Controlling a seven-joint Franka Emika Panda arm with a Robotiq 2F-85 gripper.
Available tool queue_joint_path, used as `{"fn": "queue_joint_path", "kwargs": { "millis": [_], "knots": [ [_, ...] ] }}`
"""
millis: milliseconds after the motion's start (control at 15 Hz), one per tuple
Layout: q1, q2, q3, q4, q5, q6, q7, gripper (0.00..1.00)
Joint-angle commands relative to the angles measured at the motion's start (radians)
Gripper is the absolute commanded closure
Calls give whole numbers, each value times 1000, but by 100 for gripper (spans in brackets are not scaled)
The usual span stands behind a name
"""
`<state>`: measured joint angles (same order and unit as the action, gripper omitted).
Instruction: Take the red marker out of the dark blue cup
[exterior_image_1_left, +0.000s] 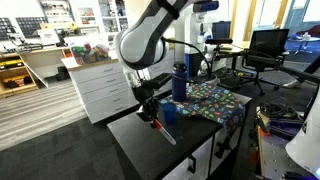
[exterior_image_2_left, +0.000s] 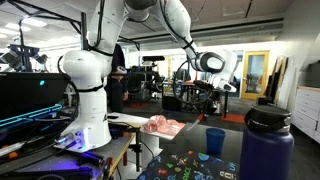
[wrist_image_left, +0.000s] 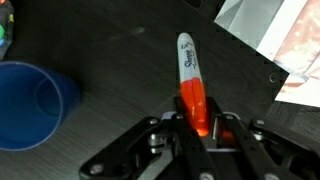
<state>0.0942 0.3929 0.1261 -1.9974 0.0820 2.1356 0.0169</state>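
- Cabinets, desks and office chairs fill the room in an exterior view, with a black worktop in the foreground. The hand hangs low over it at the frame's centre, clenched on the red marker, which slants down towards the lower right. The dark blue cup stands just beside it, in front of a taller blue bottle and next to a patterned cloth.
- In an exterior view from behind the bottle, the cup sits at lower centre-right. The arm arches over from the upper left, and the hand and marker can be made out above the cup.
- The wrist view is the clearest. The hand grips the marker by its red cap at lower centre, and the whitish end points up the frame over the bare dark worktop. The cup is at the left edge, well apart from the marker, and looks empty.
- The marker looks light, stiff and not fragile, though its smooth plastic barrel is probably slippery and could pivot in a two-finger pinch. The grip on the red cap looks sound, but a hold nearer mid-length would resist swinging better.
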Motion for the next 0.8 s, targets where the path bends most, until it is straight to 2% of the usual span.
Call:
{"fn": "queue_joint_path", "kwargs": {
  "millis": [0, 533, 733],
  "knots": [
    [4, 2, 7, -16, 29, 34, -22, 50],
    [5, -34, 1, -38, 9, 117, -23, 2],
    [8, -71, -2, -47, -5, 166, -18, 0]
  ]
}}
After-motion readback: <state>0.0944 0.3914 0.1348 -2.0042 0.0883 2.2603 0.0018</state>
